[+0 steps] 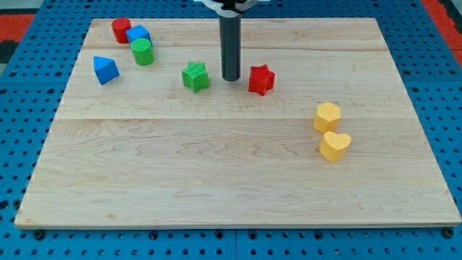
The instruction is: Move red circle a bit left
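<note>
Your tip (230,78) holds nothing; it's a bare rod standing between the green star (195,76) and red star (261,79). The red circle (120,29) sits at the view's top left, touching the blue cube (138,34). Approach it from its right, nudging gently.

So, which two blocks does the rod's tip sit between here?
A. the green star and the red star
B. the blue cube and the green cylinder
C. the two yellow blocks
A: my tip stands between the green star and the red star.
</note>
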`<state>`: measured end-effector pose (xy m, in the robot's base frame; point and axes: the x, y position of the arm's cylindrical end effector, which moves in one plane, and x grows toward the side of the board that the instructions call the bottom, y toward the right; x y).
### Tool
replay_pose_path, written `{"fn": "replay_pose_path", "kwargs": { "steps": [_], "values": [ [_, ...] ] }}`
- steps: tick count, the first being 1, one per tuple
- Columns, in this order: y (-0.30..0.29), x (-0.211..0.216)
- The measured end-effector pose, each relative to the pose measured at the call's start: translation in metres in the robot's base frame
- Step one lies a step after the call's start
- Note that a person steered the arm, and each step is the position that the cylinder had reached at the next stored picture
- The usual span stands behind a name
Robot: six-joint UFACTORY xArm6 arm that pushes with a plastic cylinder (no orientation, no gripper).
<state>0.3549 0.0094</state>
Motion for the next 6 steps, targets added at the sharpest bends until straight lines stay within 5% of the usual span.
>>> {"fn": "replay_pose_path", "kwargs": {
  "steps": [3,4,6],
  "values": [
    [0.127,0.0],
    [0.055,-0.013],
    [0.001,-0.105]
  ]
}}
